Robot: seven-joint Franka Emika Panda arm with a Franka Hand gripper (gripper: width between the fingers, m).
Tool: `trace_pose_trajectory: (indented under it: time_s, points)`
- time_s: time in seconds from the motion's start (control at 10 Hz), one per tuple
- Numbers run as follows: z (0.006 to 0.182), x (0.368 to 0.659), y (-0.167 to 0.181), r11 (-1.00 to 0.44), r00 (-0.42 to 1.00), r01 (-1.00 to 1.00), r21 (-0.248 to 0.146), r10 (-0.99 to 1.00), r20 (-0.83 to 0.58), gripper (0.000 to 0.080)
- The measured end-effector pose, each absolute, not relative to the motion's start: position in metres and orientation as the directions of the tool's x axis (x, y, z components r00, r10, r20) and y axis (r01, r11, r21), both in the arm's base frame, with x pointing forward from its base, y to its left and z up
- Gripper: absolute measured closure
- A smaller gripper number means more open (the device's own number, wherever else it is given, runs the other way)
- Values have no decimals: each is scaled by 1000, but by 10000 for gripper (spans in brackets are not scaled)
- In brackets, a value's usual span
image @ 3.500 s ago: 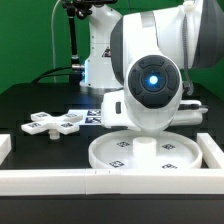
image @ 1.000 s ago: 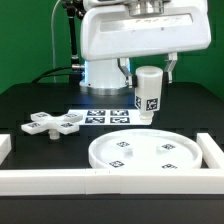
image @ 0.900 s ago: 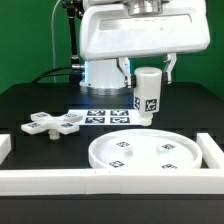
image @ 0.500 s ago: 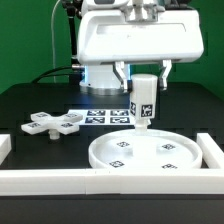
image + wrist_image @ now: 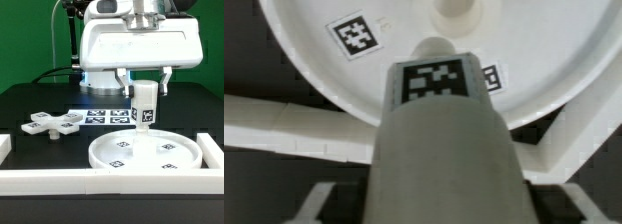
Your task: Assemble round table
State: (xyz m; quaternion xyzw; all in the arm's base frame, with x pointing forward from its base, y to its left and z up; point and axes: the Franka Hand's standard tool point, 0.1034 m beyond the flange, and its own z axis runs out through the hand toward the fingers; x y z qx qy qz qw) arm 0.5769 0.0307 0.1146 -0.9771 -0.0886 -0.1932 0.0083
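My gripper (image 5: 144,82) is shut on the short white cylinder leg (image 5: 144,104), which hangs upright with a tag on its side, just above the large round disc (image 5: 150,153). In the wrist view the leg (image 5: 438,130) fills the middle, gripped between dark finger pads (image 5: 327,195), and points toward the disc (image 5: 393,40) and its central boss (image 5: 470,15). The cross-shaped base (image 5: 55,123) stands on a short stem on the black table at the exterior view's left.
The marker board (image 5: 105,116) lies behind the disc near the robot's base. White border rails run along the front (image 5: 90,180) and the exterior view's right side (image 5: 212,152) of the table.
The gripper has come up off the disc holding the leg, then moved a little toward the exterior view's left and lower, so the leg now hangs closer over the disc's middle.
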Motion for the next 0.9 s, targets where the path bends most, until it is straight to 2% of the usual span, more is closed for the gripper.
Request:
trace_pose_trajectory:
  time_s: [0.9]
  points:
    - [98, 566, 34, -983, 917, 184, 16, 178, 357, 390]
